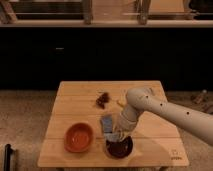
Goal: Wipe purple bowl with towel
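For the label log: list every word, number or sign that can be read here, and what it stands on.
Small dark mark at the front right corner of the light wooden table: too blurred to read.
No other text: none on the gripper over the dark purple bowl, nor on the grey towel.
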### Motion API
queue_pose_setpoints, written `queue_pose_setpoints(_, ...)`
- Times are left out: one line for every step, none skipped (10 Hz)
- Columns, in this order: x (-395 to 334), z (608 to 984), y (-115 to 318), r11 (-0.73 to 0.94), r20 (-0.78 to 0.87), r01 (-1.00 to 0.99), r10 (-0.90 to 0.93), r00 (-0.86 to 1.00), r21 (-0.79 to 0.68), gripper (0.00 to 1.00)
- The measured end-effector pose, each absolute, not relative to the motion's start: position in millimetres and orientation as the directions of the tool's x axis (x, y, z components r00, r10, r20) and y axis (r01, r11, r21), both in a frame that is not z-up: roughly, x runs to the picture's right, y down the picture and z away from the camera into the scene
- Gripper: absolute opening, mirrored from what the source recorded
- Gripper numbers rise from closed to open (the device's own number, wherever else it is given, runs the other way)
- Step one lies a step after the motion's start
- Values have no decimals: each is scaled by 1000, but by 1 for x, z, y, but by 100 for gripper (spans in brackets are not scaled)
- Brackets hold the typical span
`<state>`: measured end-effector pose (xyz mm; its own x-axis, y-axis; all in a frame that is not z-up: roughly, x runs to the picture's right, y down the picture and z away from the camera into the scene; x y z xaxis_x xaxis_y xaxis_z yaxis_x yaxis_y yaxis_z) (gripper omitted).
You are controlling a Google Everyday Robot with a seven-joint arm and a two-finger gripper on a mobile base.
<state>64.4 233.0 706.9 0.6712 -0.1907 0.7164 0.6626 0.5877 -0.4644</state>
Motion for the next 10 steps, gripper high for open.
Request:
queue_pose_setpoints(64, 709, 235, 583, 720, 665, -186, 669, -466, 0)
queue_pose_setpoints(64, 711, 237, 579, 724, 668, -182, 666, -469, 0)
queue_pose_setpoints(63, 714, 239, 573, 729, 671, -177, 661, -470, 0)
queue_pose_setpoints(61, 716, 241, 568, 734, 675, -173, 657, -471, 0)
queue_pose_setpoints(61, 718, 242, 565, 738, 676, -166, 654, -473, 0)
queue_pose_setpoints(61, 720, 244, 563, 741, 676, -159, 652, -475, 0)
queue_pose_setpoints(62, 722, 246, 562, 744, 675, -151, 651, -477, 0)
queue_pose_setpoints(63, 724, 247, 562, 745, 674, -146, 651, -479, 0)
queue_pose_setpoints(63, 726, 247, 562, 745, 673, -142, 652, -481, 0)
queue_pose_setpoints(65, 728, 247, 563, 743, 670, -139, 654, -484, 0)
